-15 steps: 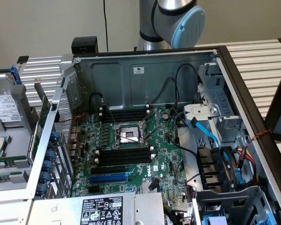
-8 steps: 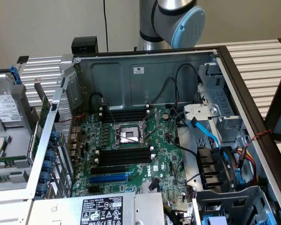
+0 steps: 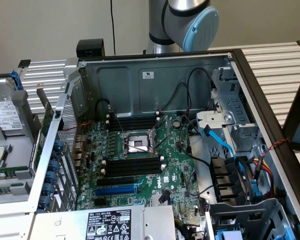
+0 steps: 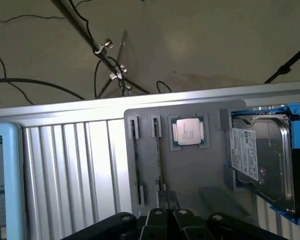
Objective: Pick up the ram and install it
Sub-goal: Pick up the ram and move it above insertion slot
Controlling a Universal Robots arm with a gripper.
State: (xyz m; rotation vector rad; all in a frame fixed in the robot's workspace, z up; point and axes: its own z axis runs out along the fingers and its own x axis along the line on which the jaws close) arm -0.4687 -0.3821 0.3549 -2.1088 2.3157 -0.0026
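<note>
A grey holder tray (image 4: 190, 165) lies on the slatted table. Two thin sticks stand edge-on in its narrow slots; they look like the ram (image 4: 159, 160), with a second one (image 4: 135, 160) beside it. My gripper (image 4: 166, 201) hangs over the near end of the tray, close to the end of the nearer stick, its fingers shut together with nothing visibly between them. In the exterior view the same tray (image 3: 12, 192) sits at the left, beside the open computer case. The black memory slots (image 3: 132, 167) lie on the green motherboard, next to the processor socket (image 3: 137, 145).
A processor chip (image 4: 188, 131) and a blue-framed hard drive (image 4: 262, 160) rest on the tray. A blue expansion slot (image 3: 115, 190), cables (image 3: 225, 145) and drive bays (image 3: 230, 180) crowd the case. The case's wall (image 3: 50, 165) stands between tray and motherboard. The arm's body (image 3: 190, 20) rises behind the case.
</note>
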